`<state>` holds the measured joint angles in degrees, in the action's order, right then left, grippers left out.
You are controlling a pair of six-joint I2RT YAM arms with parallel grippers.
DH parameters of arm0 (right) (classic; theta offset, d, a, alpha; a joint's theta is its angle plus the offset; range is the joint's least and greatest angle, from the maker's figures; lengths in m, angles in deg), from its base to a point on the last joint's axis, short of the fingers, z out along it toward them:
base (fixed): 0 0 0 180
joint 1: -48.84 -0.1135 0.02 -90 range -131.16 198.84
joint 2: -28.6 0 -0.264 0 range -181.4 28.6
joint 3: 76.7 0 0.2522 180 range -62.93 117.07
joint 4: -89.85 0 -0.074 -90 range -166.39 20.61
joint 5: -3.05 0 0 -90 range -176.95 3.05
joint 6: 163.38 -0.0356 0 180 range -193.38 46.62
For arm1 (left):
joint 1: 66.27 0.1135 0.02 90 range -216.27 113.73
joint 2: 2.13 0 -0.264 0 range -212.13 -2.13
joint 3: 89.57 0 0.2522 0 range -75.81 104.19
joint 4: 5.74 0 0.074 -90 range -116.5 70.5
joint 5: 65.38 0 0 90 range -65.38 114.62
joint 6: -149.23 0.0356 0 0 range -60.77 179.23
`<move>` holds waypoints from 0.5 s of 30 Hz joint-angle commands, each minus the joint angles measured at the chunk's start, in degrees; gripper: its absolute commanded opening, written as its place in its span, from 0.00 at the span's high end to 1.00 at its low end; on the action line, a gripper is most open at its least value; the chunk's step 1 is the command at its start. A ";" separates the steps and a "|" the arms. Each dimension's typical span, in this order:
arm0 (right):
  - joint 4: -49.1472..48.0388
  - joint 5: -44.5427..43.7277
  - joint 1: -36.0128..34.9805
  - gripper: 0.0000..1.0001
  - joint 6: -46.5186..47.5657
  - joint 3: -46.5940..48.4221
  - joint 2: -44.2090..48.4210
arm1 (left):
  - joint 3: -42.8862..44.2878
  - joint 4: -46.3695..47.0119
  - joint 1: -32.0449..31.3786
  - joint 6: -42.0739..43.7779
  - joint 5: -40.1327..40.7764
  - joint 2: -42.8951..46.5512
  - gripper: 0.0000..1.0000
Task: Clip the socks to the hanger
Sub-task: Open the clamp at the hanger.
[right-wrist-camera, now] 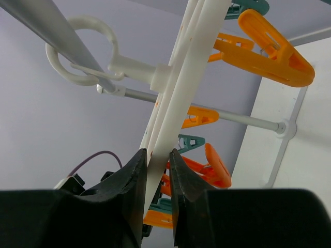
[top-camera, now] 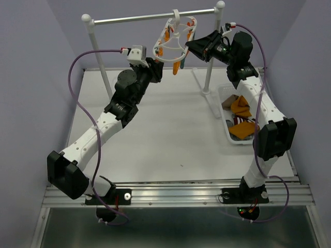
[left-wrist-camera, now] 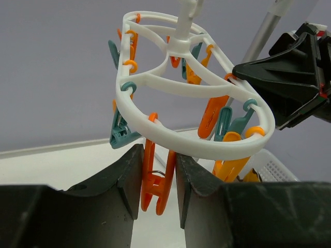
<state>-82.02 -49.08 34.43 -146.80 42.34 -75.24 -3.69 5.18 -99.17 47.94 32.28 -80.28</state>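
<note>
The socks [top-camera: 241, 107] are seen only from above, heaped in the basket [top-camera: 239, 142]. The white oval hanger [left-wrist-camera: 179, 48], hung on the rail [top-camera: 145, 19], is clenched by the right hand [right-wrist-camera: 156, 165]. An orange clip [left-wrist-camera: 149, 178] is grasped by the left hand [left-wrist-camera: 156, 168].

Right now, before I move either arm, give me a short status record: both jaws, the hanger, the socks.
hanger: hooked on the silver rail, ring tilted
left jaws: closed on an orange clip hanging from the near side of the ring
right jaws: clamped on the hanger's white frame
socks: in the white basket on the table at right
clipped so far: no sock seen on any clip
</note>
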 commanded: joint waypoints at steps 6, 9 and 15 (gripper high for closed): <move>-0.44 3.88 -0.61 0.75 5.05 -2.00 3.90 | 6.72 -8.95 0.30 -5.94 -1.49 1.95 1.00; -0.44 3.88 -0.61 0.74 5.40 -2.44 4.34 | 7.86 -10.10 0.39 -6.29 -2.21 1.16 1.00; -0.52 3.97 -0.61 0.73 5.67 -2.44 4.52 | 9.01 -9.22 2.14 -9.70 -6.51 -0.16 1.00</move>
<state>-82.00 -49.98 34.62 -145.14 40.39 -73.01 1.86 -6.55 -98.32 43.00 27.23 -80.30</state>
